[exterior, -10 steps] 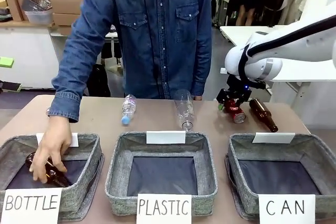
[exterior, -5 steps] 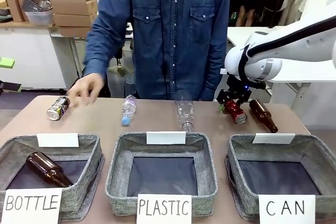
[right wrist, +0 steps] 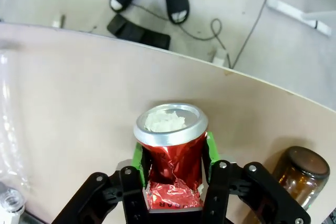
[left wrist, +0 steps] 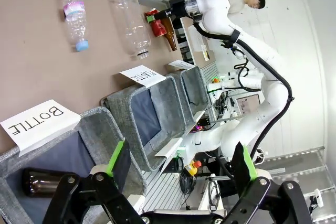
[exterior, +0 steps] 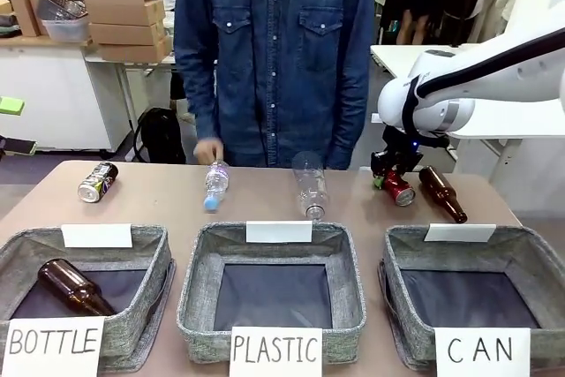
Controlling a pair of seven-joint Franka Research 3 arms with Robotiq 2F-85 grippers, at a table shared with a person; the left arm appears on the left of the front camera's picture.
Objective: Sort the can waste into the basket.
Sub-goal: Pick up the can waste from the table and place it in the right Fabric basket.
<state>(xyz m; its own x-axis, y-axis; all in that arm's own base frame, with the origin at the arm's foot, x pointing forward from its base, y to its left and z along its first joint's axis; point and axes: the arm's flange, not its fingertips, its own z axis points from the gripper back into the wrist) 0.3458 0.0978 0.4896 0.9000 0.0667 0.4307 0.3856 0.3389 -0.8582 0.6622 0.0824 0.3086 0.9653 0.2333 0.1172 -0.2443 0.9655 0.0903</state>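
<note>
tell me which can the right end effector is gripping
The red can, pinched between the right end effector's green pads; the dark yellow-printed can lies free, far to the left.

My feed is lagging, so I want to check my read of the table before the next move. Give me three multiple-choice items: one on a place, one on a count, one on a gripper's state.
1. Where is the dark can?
A. far left on the table
B. in a basket
C. at the table's right end

2. How many bottles lie in the BOTTLE basket?
A. none
B. two
C. one

3. The right gripper is:
A. open over the table
B. shut on the red can
C. shut on a plastic bottle

Key:
1 A: the can lies near the table's far left corner.
2 C: a single brown bottle lies on the lining.
3 B: in the right wrist view, both jaws press on the can's sides.
</note>
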